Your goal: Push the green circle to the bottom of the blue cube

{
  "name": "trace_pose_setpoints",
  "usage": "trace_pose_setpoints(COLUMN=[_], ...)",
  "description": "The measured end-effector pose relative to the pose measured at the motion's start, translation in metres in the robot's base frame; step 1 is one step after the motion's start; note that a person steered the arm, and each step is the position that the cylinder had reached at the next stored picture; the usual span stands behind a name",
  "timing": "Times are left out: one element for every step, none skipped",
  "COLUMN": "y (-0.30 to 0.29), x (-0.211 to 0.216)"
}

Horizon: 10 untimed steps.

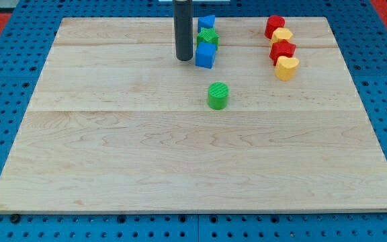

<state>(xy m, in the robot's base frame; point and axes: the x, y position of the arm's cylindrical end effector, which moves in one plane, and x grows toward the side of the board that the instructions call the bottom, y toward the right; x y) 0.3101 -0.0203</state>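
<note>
Eight blocks lie on the worktop. My tip, a bare rod with no jaws to report, stands just left of the blue cube near the far edge. Below the cube, slightly right, sits the green circle, apparently near its goal; at most a leftward nudge remains.
</note>
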Motion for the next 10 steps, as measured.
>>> trace_pose_setpoints(y=[0.006,0.008,-0.016,-0.034,0.001,0.050,0.096,0.115,0.109,0.066], x=[0.000,0.000,0.007,0.035,0.045,0.045,0.054,0.098,0.131,0.125])
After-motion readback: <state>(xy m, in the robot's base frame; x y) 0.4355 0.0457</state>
